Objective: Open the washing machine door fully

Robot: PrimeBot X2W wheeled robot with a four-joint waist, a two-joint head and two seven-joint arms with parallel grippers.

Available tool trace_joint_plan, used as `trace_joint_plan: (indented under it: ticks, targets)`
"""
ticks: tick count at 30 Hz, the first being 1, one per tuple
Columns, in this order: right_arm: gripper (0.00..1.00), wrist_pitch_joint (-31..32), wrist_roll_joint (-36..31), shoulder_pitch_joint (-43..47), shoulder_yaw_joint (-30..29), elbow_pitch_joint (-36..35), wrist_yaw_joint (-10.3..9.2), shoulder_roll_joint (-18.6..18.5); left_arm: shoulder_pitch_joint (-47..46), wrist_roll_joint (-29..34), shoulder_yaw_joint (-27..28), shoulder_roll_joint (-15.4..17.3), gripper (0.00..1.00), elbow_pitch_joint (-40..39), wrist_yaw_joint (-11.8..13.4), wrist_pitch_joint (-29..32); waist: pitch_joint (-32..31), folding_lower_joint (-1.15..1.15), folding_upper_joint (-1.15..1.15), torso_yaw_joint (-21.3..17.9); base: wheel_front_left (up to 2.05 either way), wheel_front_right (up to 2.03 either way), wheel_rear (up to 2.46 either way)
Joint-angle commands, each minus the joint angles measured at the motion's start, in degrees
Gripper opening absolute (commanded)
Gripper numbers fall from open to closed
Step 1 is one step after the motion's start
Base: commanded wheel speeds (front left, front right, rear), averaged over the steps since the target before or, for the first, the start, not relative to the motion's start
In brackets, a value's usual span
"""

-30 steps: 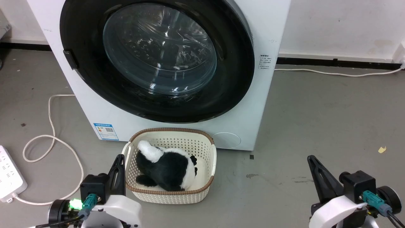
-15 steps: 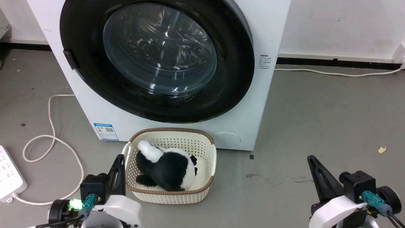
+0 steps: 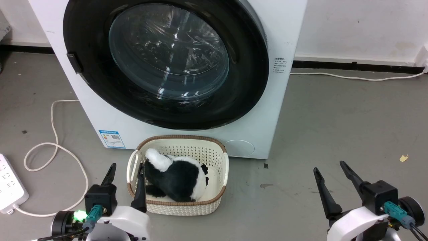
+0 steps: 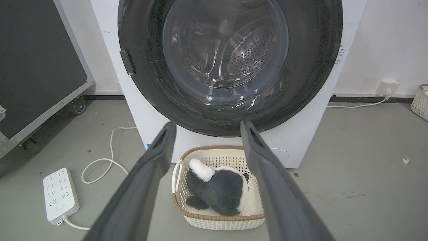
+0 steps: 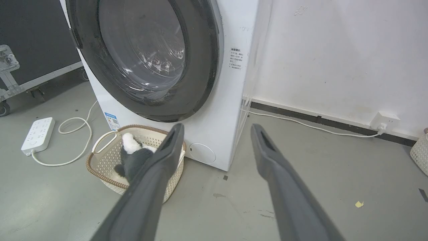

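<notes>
I have the white washing machine (image 3: 287, 26) straight ahead on the grey floor (image 3: 351, 127), its back to a pale wall (image 3: 361, 26). The washing machine door (image 3: 165, 63) covers most of the machine's front. It is a glossy black disc with a clear glass bowl at its centre, and it sits shut, flush against the cabinet. Through the glass in my left wrist view I can make out the perforated steel drum (image 4: 247, 57). A small black tab (image 3: 74, 63) sticks out at the door's left edge.

On the floor just in front of the machine stands a cream basket (image 3: 182, 137) with a brown rim. A black and white plush toy (image 3: 177, 179) lies in it.

My left gripper (image 3: 127, 165) is low at the basket's left side, fingers spread wide and holding nothing. One finger crosses the basket's left rim in the head view, and I cannot tell whether it touches. My right gripper (image 3: 328, 166) is over bare floor well to the right of the basket, also spread and empty. Both are well short of the door.

A white power strip (image 3: 10, 187) lies at far left, with its white cable (image 3: 55, 140) looping beside the machine. A blue label (image 3: 112, 139) marks the cabinet's lower left, a round cover (image 3: 239, 148) its lower right, and a yellow scrap (image 3: 404, 158) lies on the floor at right.
</notes>
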Motion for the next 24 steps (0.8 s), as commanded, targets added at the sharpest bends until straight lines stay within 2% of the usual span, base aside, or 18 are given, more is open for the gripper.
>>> trace_joint_plan:
  ticks: [1, 24]
  targets:
    - [1.00, -0.50, 0.64, 0.06, -0.26, 0.14, 0.00, 0.01, -0.04, -0.32, -0.20, 0.00, 1.00, 0.12, 0.05, -0.53, 0.03, 0.00, 0.00, 0.00, 0.00, 0.00, 0.00]
    - [1.00, -2.92, 5.13, -2.58, -1.35, 0.29, 0.01, -0.55, -1.32, -2.16, -1.51, 0.02, 1.00, -0.99, 0.77, -3.28, 3.09, 0.00, 0.00, 1.37, 0.00, 0.00, 0.00]
